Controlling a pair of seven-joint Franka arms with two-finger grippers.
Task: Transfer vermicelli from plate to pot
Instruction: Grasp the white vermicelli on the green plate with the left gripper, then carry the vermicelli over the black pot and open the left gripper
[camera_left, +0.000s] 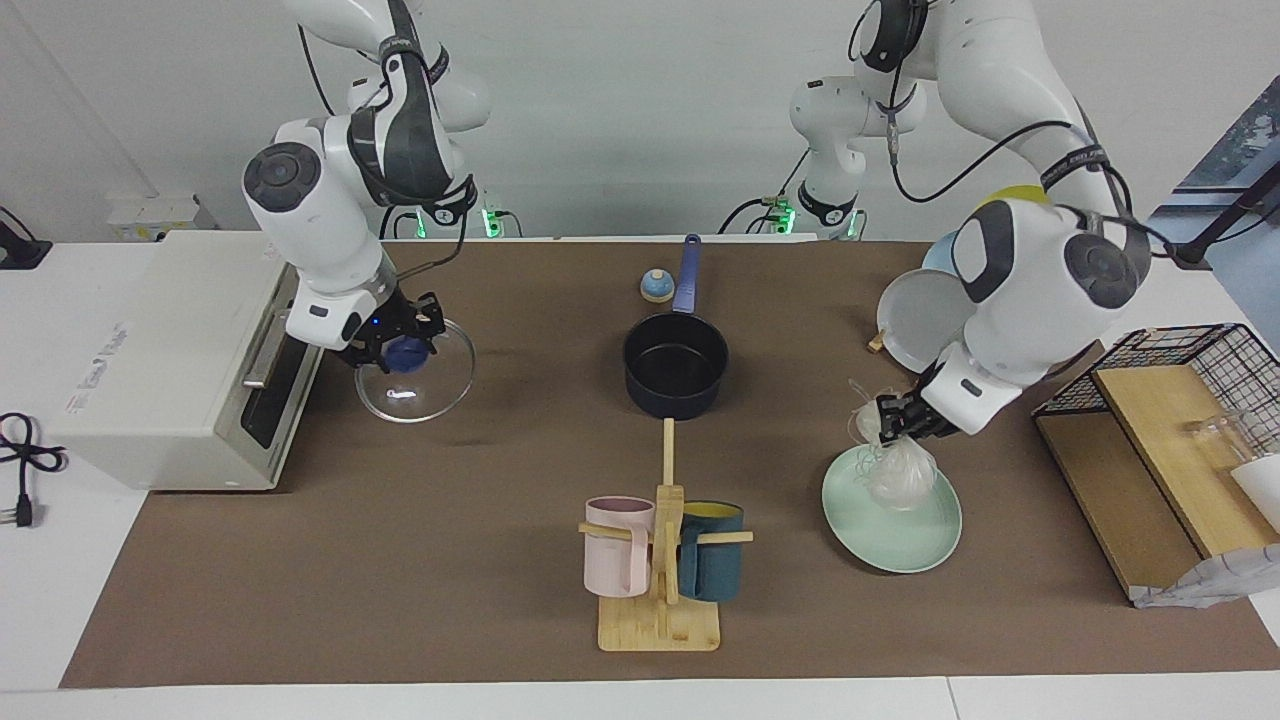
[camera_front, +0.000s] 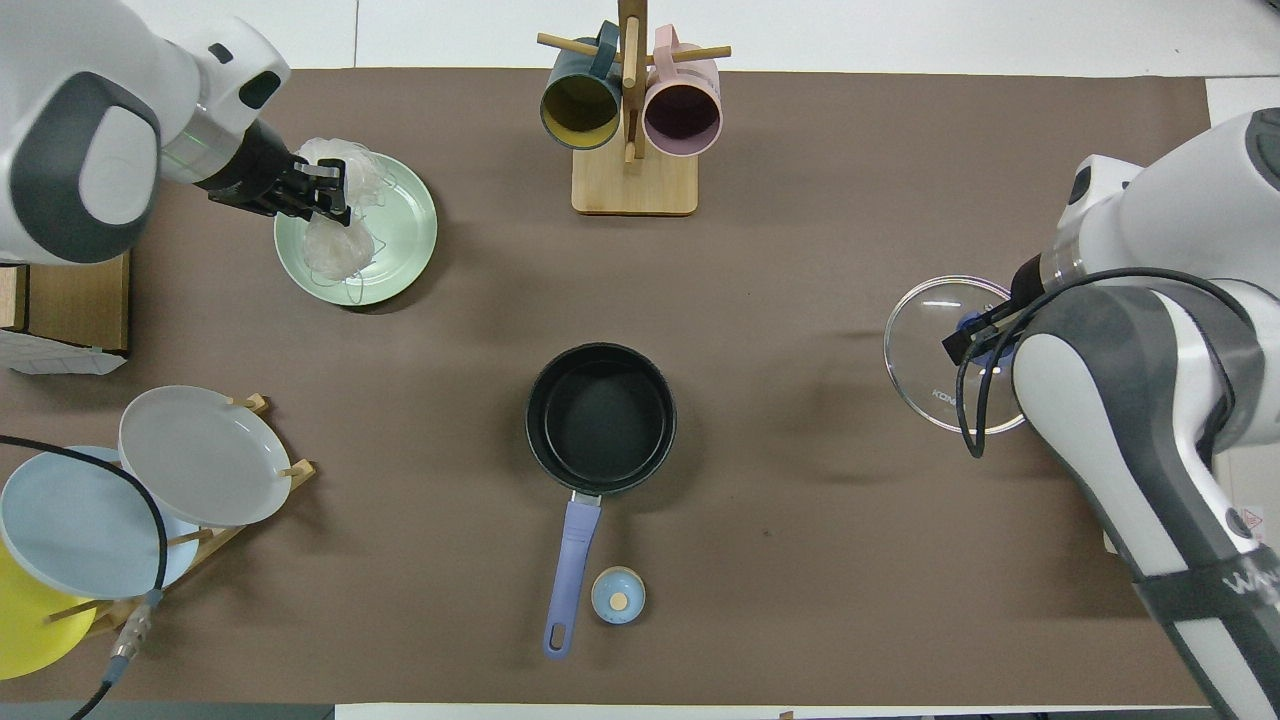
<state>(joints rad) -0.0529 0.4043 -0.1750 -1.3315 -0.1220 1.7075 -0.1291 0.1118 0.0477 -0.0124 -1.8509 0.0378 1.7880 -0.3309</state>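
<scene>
One pot (camera_left: 675, 372), open brown table around it, left gripper (camera_left: 893, 422) clamped on one vermicelli (camera_left: 898, 473) above one plate (camera_left: 905, 530), right gripper (camera_left: 395, 345) clamped on one glass lid (camera_left: 415, 383)

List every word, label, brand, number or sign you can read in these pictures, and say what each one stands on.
"WON...", cut off by the picture's edge: on the grey band of the right arm, overhead view.
"KON...", partly hidden by the arm: on the glass lid, overhead view.
Red warning triangle with small print, too small to read: on the toaster oven.
Grey lettering, too blurred to read: on the toaster oven's top, facing view.
Band lettering, too small to read: on the left arm.
</scene>
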